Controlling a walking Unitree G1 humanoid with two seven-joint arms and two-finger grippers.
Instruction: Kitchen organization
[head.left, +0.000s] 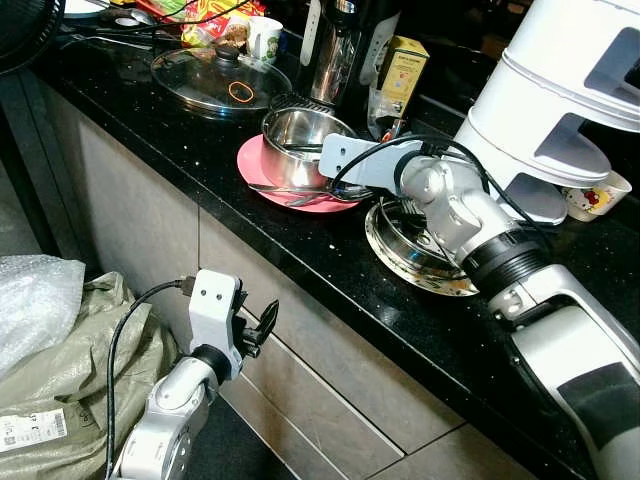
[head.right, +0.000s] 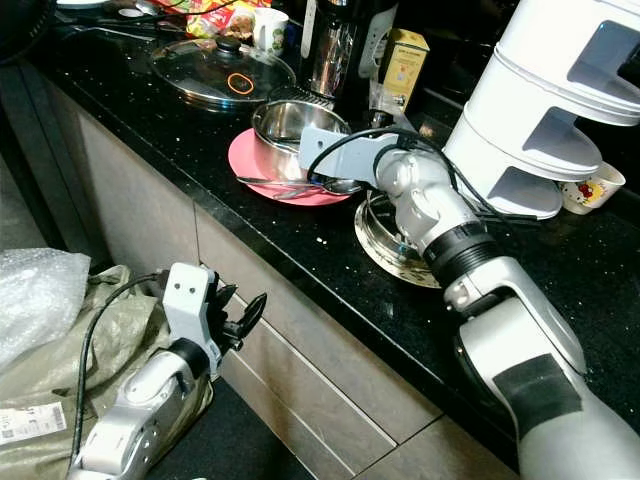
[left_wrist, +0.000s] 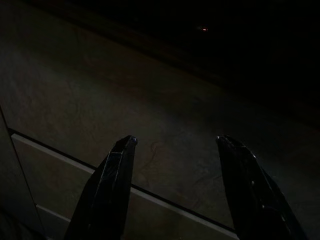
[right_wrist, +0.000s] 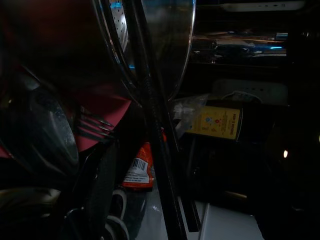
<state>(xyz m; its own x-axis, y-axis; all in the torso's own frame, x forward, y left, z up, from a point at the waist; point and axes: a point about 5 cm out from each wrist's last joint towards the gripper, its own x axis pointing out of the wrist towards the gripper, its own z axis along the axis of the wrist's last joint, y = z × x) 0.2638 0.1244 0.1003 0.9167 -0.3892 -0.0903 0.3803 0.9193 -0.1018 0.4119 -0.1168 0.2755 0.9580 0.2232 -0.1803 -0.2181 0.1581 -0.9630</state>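
Observation:
A steel bowl (head.left: 300, 140) stands on a pink plate (head.left: 290, 200) on the black counter (head.left: 180, 150), with a fork and spoon (head.left: 285, 190) lying on the plate. Just right of it sits a round steel plate (head.left: 410, 255). My right arm (head.left: 450, 210) reaches across the counter. Its gripper is down between bowl and steel plate, hidden behind the wrist. The right wrist view shows the bowl (right_wrist: 165, 45), pink plate (right_wrist: 100, 115) and fork (right_wrist: 92, 127) very close. My left gripper (head.left: 262, 325) hangs open before the cabinet drawers (left_wrist: 150, 150), holding nothing.
A glass lid (head.left: 215, 80), mug (head.left: 264, 38), steel jug (head.left: 335, 50) and yellow box (head.left: 400, 75) stand further back. A white tiered rack (head.left: 560, 90) and a small cup (head.left: 592, 195) are at the right. A sack (head.left: 70, 360) and bubble wrap (head.left: 35, 300) lie on the floor.

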